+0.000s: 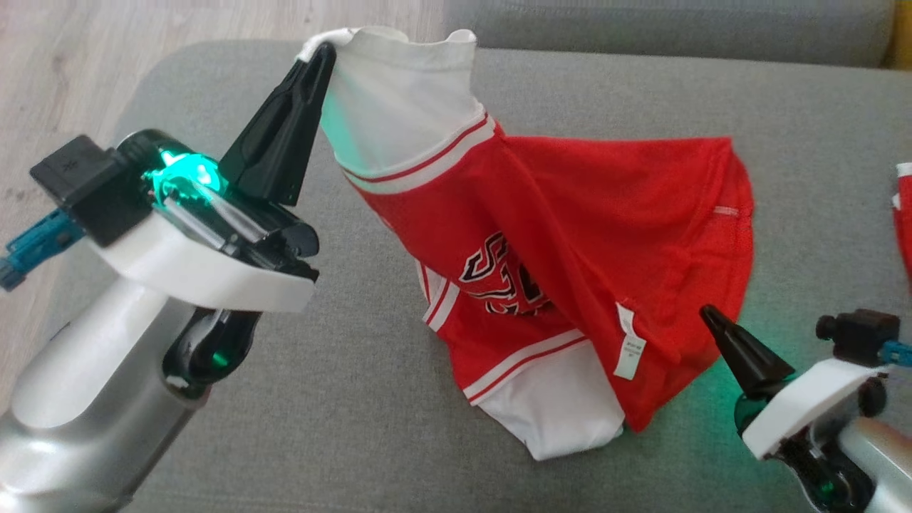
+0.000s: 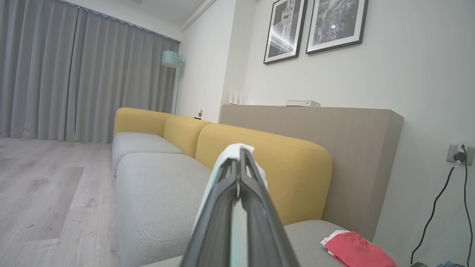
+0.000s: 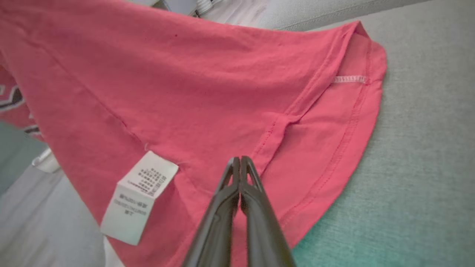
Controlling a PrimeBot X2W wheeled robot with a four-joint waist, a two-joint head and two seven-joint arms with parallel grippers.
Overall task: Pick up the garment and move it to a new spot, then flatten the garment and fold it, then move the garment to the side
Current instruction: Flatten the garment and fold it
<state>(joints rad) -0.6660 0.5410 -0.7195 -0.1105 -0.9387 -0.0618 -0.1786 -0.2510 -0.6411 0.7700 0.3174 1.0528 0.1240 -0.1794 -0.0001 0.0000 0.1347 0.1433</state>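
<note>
The garment [image 1: 570,214] is a red jersey with white sleeves and a dark crest, lying on the grey sofa seat [image 1: 784,114]. My left gripper [image 1: 324,53] is shut on one white sleeve edge and holds it raised; that white cloth [image 2: 237,148] shows at its tips [image 2: 241,150]. My right gripper [image 1: 705,311] is shut, with its tips [image 3: 240,158] resting on the red hem area [image 3: 185,74] beside a seam. Whether fabric is pinched between them I cannot tell. A white care label [image 3: 139,196] hangs just left of those tips.
Another red and white cloth [image 1: 903,214] lies at the seat's right edge, also seen as a crumpled red piece [image 2: 356,250]. Wooden floor [image 1: 71,71] lies past the seat's left edge. A yellow backrest [image 2: 297,167] runs behind the cushions.
</note>
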